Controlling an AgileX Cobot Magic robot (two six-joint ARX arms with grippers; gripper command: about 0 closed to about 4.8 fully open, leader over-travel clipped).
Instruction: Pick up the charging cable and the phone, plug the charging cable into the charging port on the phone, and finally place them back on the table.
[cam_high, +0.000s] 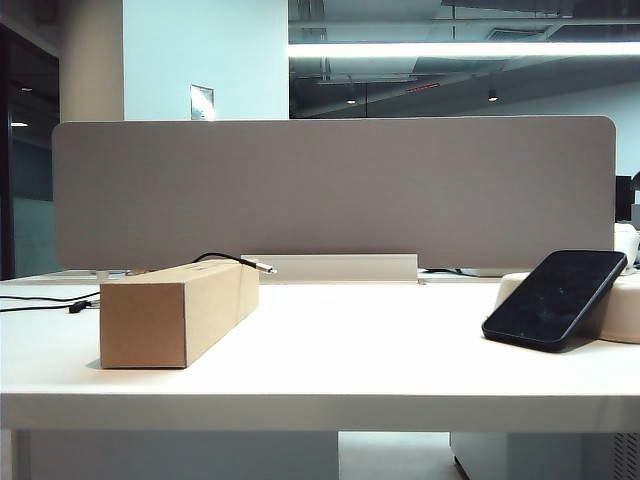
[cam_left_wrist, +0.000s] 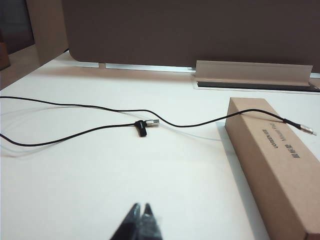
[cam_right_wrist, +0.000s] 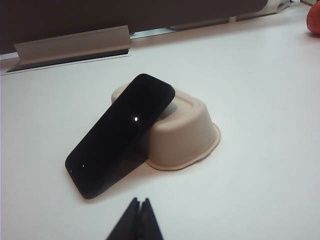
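On the white desk (cam_high: 330, 345), a cardboard box (cam_high: 180, 310) sits at nine o'clock with the charging cable (cam_left_wrist: 100, 107) draped over it, its pale plug (cam_left_wrist: 306, 129) jutting past the right long side. At three o'clock the phone (cam_high: 556, 298) leans against an upturned cream tray (cam_right_wrist: 185, 127). Glossy and rigid, the phone looks slippery, best pinched across its long edges; the limp cord is best held just behind the plug. The left end effector (cam_left_wrist: 141, 216) and right end effector (cam_right_wrist: 139, 212) hang back, both closed and empty.
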